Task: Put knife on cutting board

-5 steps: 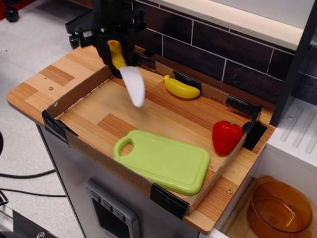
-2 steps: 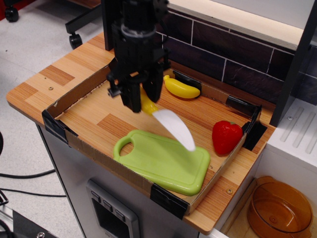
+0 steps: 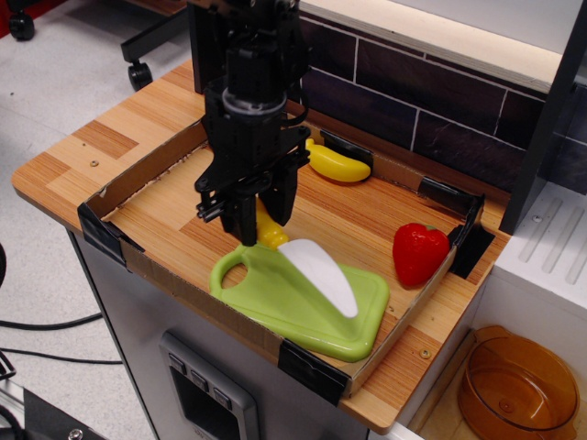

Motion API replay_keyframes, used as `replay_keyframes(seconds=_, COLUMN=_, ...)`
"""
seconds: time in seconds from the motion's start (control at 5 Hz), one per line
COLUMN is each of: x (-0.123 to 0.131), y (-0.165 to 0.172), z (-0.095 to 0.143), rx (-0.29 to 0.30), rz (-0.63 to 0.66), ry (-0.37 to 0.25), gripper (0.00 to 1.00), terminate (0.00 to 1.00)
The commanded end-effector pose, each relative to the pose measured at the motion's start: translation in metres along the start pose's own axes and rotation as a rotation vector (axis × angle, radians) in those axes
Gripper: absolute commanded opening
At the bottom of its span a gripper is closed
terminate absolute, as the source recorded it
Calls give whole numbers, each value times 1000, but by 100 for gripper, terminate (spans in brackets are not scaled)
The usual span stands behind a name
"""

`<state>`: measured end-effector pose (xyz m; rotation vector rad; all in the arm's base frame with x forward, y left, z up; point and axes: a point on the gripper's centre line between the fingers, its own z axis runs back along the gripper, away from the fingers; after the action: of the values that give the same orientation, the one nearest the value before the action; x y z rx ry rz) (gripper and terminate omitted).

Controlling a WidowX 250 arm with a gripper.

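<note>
Tray floor [image 3: 174,197]: bare wood left of gripper [image 3: 252,220], open from above. Board [image 3: 275,302]: near half bare; knife [image 3: 312,270] across the far half. Obstacles: banana [image 3: 337,163] at back wall, strawberry [image 3: 419,253] in right corner, cardboard rim [image 3: 138,261] all round.

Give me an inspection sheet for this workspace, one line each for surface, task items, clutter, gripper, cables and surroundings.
Surface: wooden counter with a low cardboard-walled tray taped at the corners.
Job's things: knife, white blade lying over the cutting board, yellow handle at the gripper.
Clutter: toy banana near the back wall; red strawberry at the right wall.
Gripper: gripper low over the board's handle end, shut on the knife handle.
Cables: black cable on the floor, left.
Surroundings: dark tiled wall; orange bowl lower right.
</note>
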<state>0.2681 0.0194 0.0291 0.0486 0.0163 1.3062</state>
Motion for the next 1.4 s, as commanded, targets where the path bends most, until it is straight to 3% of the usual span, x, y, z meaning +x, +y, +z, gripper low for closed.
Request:
replay_keyframes(seconds=0.0, x=-6, y=1, z=-6, rx=14, rz=-68, ry=-19, gripper=100, terminate=0)
replay_keyframes(seconds=0.2, x=-11, y=-1, z=-10, rx=50, rz=-122, ry=6, gripper=100, terminate=0)
replay_keyframes(seconds=0.6, x=-14, y=-6, z=19, rx=-9, rz=-160, ry=37, gripper=100, terminate=0)
replay_keyframes(seconds=0.8, x=-12, y=-10, z=39, rx=15, rz=-118, ry=-14, gripper=100, terminate=0)
replay_keyframes(seconds=1.0, x=-11, y=-17, z=56, rx=24, rz=-143, ry=-2, gripper=100, terminate=0)
replay_keyframes(seconds=1.2, x=-11, y=-32, z=75, rx=-34, rz=-297, ry=-36, gripper=100, terminate=0)
